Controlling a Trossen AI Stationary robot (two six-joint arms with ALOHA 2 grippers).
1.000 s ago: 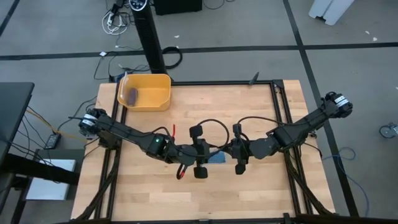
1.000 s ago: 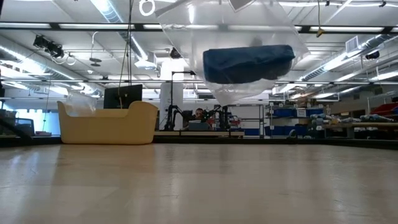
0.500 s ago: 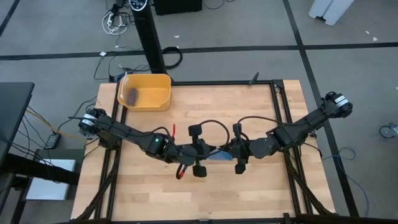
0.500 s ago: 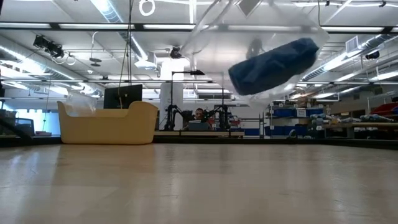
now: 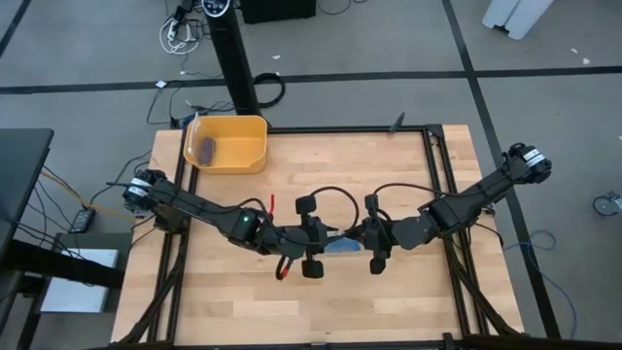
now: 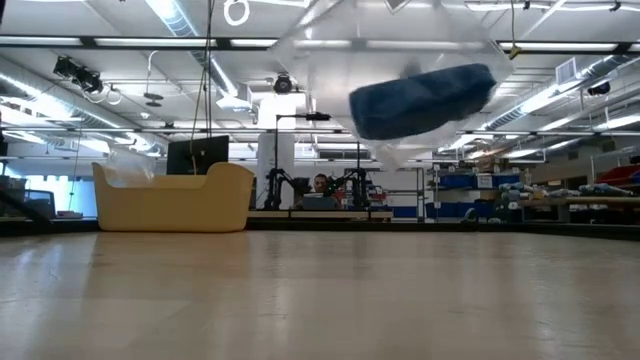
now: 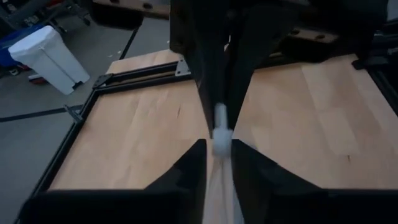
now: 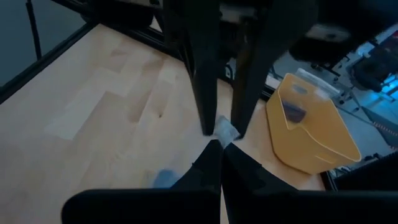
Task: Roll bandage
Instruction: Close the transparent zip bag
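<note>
The bandage [image 6: 423,98] hangs inside a clear packet [image 6: 400,50], lengthwise between the left gripper [image 5: 313,248] and right gripper [image 5: 374,243], only the right one pinched on the packet's top and the left one slightly open, above the bench [image 5: 389,175].

The high view looked straight down from well above, taking in the whole wooden table [image 5: 389,165] and the grey floor around it. The low view sat at tabletop level, facing across the boards into the hall beyond. Both showed the yellow bin [image 5: 227,143]: upper left of the frame from overhead, at mid-left [image 6: 172,197] from table height. Each wrist view looked close along its own arm's fingers at the tabletop; the right one also caught the bin at right.
</note>
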